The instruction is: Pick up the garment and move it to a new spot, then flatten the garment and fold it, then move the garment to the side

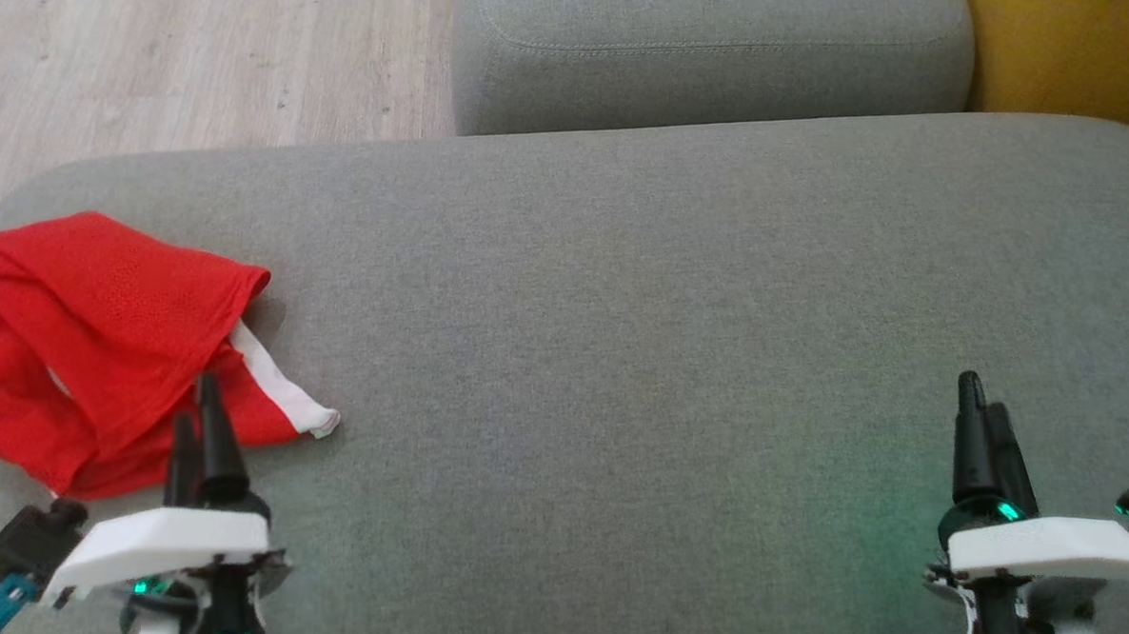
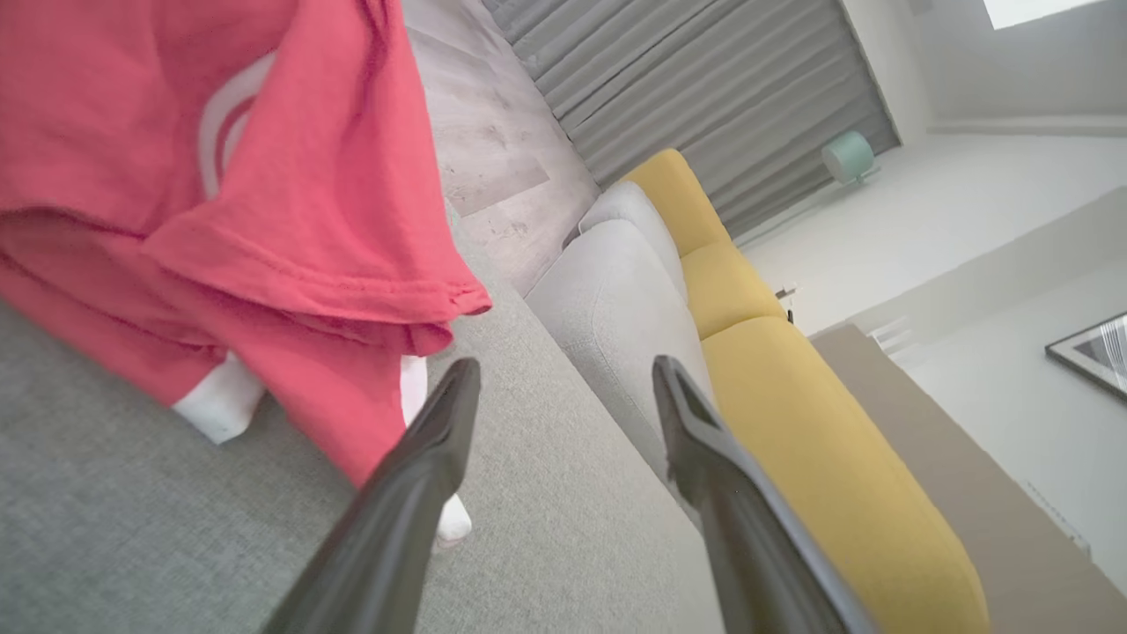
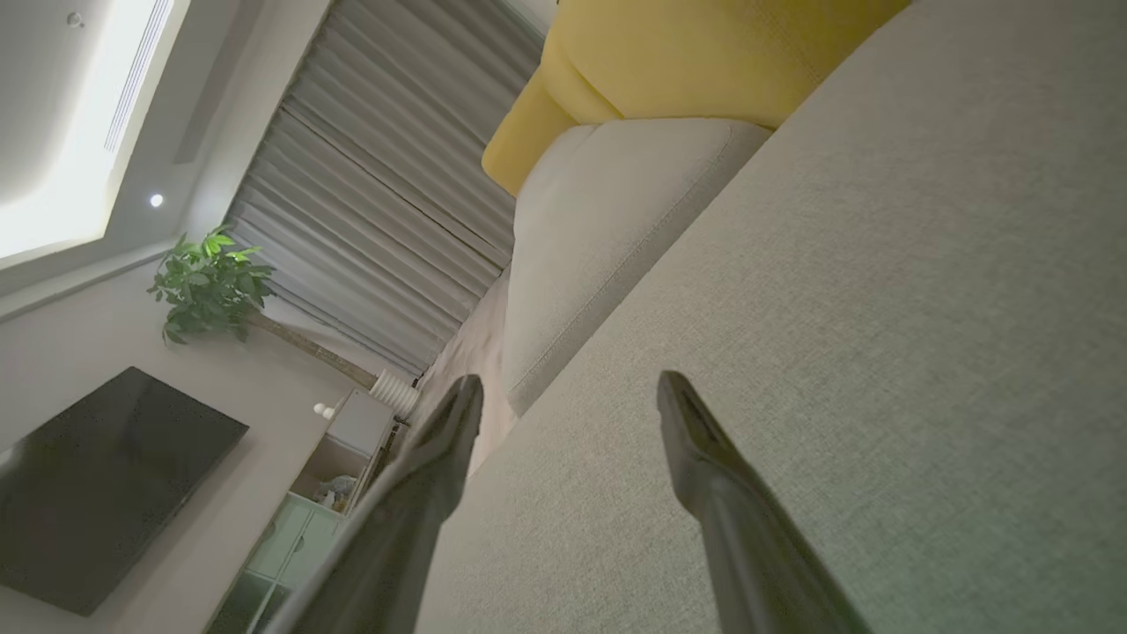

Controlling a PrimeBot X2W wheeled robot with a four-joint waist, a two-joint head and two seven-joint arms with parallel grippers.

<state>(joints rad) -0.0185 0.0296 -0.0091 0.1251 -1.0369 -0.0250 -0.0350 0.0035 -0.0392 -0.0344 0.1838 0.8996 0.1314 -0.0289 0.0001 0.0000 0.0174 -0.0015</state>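
Red garment (image 1: 97, 335) lies in a crumpled heap at the far left of the grey seat (image 1: 622, 310), close to the seat's left edge, with loose folds piled over one another. White trim (image 1: 280, 390) runs out from its right side and ends flat on the fabric. Just near of the heap, the left gripper (image 1: 195, 404) points away from the robot with its tips over the cloth's near right edge; the left wrist view shows its two dark fingers spread apart with nothing between them, and whether one finger touches the cloth cannot be told. Beyond the seat's far left lies wooden floor (image 1: 157, 42); a grey cushion (image 1: 710, 47) stands at the far middle, and a yellow cushion (image 1: 1071, 53) at the far right. Well apart on the near right, the right gripper (image 1: 983, 394) hangs over bare seat, its fingers likewise parted and holding nothing
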